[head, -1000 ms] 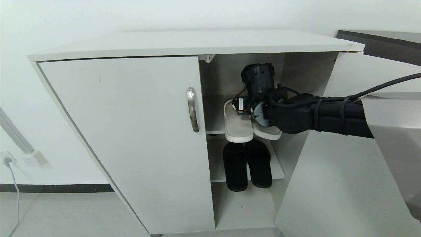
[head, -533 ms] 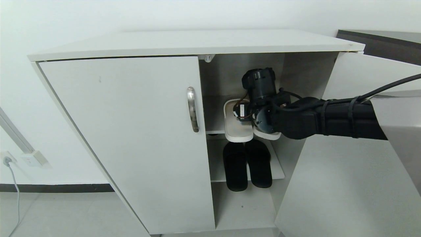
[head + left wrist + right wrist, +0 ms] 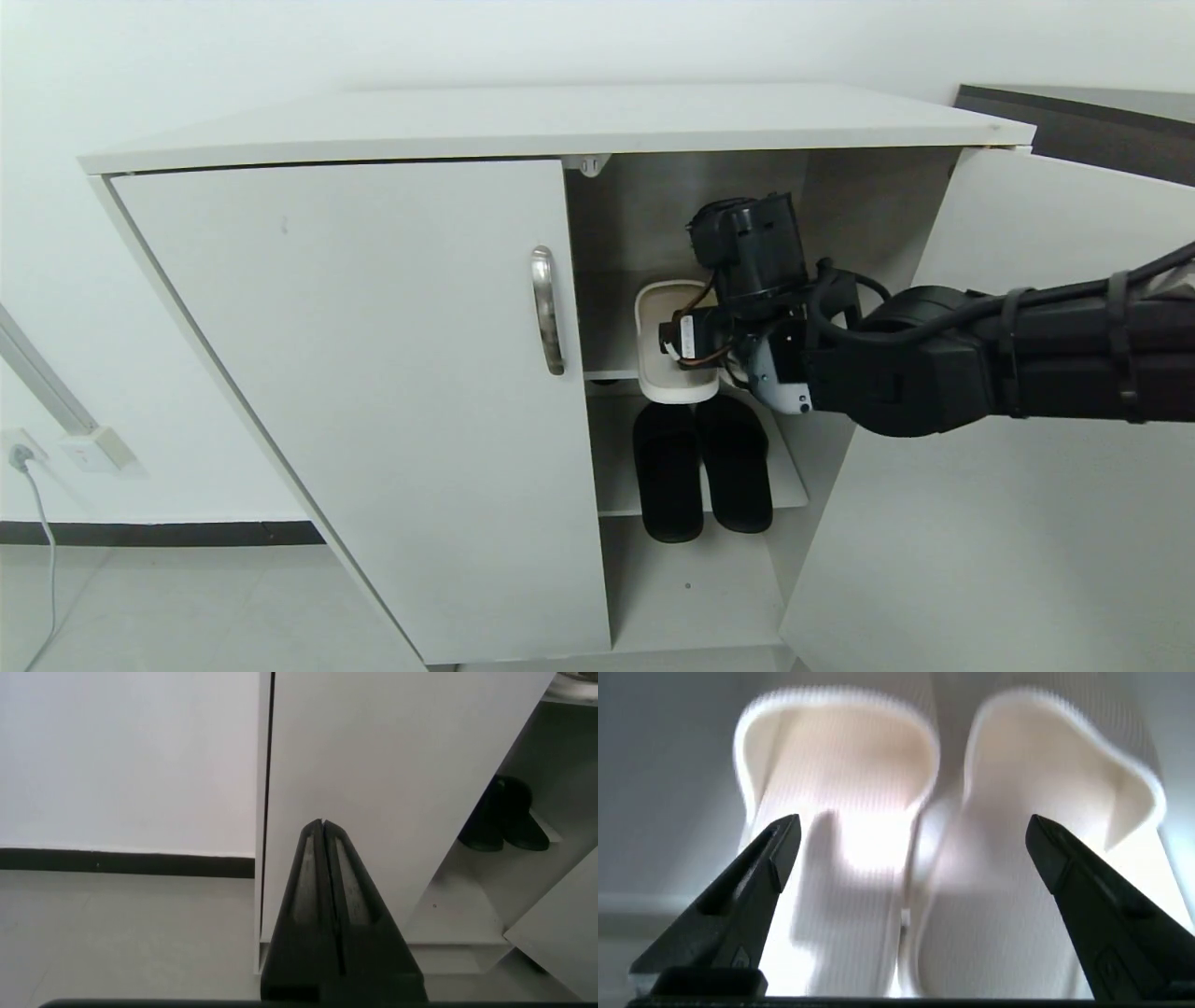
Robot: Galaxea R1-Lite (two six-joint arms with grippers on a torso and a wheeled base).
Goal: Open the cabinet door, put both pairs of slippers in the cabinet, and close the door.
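The white cabinet (image 3: 523, 121) has its left door (image 3: 373, 392) closed and its right door (image 3: 980, 523) swung open. A white pair of slippers (image 3: 667, 373) lies on the upper shelf, heels jutting over the shelf edge. A black pair of slippers (image 3: 700, 467) lies on the shelf below. My right arm (image 3: 915, 373) reaches into the opening at the upper shelf and hides part of the white pair. My right gripper (image 3: 913, 826) is open, with the white slippers (image 3: 840, 859) just beyond its fingertips and untouched. My left gripper (image 3: 322, 826) is shut on nothing, low before the closed door; the black slippers (image 3: 505, 821) show off to one side.
The closed door carries a metal handle (image 3: 546, 308) by the opening. The cabinet's bottom compartment (image 3: 691, 588) has free room. A wall socket with a cable (image 3: 19, 455) sits low on the left. A dark-edged surface (image 3: 1074, 121) stands behind the open door.
My right arm has shifted a little within the cabinet opening. The white slippers have stayed on the upper shelf.
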